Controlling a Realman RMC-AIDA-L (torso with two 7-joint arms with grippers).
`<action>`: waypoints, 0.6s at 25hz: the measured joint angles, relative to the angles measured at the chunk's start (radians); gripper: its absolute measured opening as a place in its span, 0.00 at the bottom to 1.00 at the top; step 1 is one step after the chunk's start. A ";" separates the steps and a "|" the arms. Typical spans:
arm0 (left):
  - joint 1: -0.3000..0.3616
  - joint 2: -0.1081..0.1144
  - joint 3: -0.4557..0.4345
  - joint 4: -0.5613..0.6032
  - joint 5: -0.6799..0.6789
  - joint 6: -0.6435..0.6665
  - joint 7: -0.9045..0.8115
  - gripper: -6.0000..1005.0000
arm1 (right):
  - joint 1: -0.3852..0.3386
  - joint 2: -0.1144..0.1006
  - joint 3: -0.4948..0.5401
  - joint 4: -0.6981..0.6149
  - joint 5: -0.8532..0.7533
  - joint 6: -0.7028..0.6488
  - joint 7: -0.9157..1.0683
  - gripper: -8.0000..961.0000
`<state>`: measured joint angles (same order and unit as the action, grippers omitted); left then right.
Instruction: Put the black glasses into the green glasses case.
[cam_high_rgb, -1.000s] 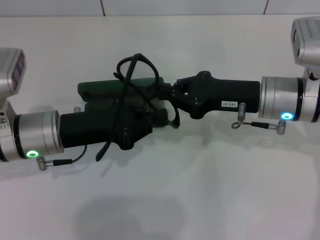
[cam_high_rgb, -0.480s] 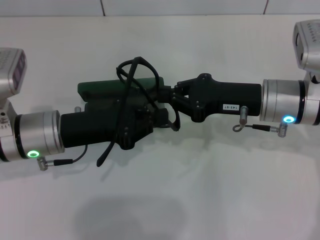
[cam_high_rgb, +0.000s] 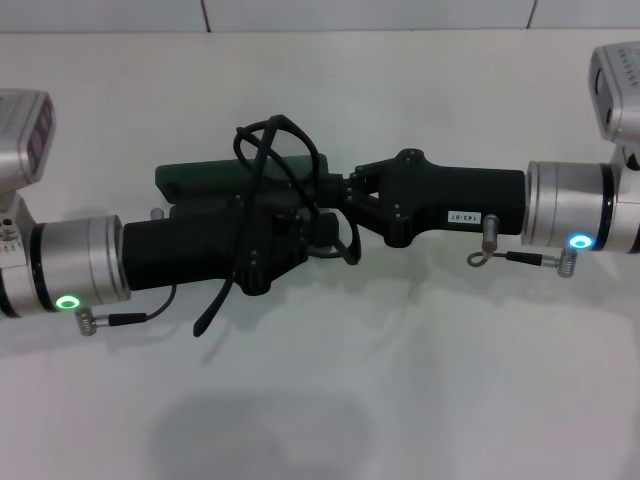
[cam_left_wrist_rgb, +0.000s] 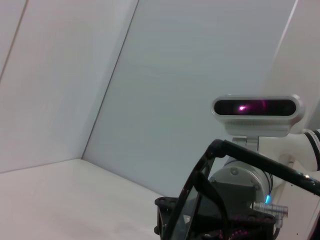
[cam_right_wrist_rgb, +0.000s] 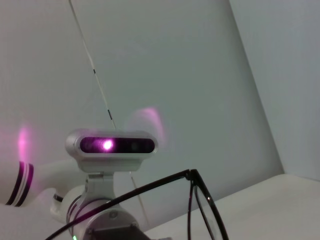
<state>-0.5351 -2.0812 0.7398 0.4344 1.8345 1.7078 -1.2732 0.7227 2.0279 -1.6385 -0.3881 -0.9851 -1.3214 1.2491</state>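
Over the last second the left gripper (cam_high_rgb: 285, 240) and right gripper (cam_high_rgb: 335, 205), both apparently clamped on the black glasses (cam_high_rgb: 265, 160) above the green glasses case (cam_high_rgb: 200, 180), barely shifted, so insertion remains pending.

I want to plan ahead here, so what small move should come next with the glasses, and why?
Probably lower the black glasses toward the green glasses case. In the head view both the left gripper and the right gripper meet at the glasses above the case, with one temple arm hanging down toward the table.
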 joint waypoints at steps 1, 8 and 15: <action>0.000 0.000 0.001 0.000 0.000 0.000 0.000 0.01 | -0.002 0.000 0.003 0.000 0.001 0.000 -0.001 0.05; 0.009 0.005 0.005 0.000 0.007 0.010 0.000 0.01 | -0.041 -0.010 0.131 -0.002 0.004 0.003 -0.019 0.05; 0.009 0.014 0.010 0.000 0.058 0.022 -0.029 0.01 | -0.129 -0.035 0.328 -0.044 -0.001 0.007 -0.289 0.05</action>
<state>-0.5265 -2.0673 0.7498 0.4341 1.8923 1.7298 -1.3020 0.5933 1.9931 -1.3104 -0.4318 -0.9865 -1.3146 0.9606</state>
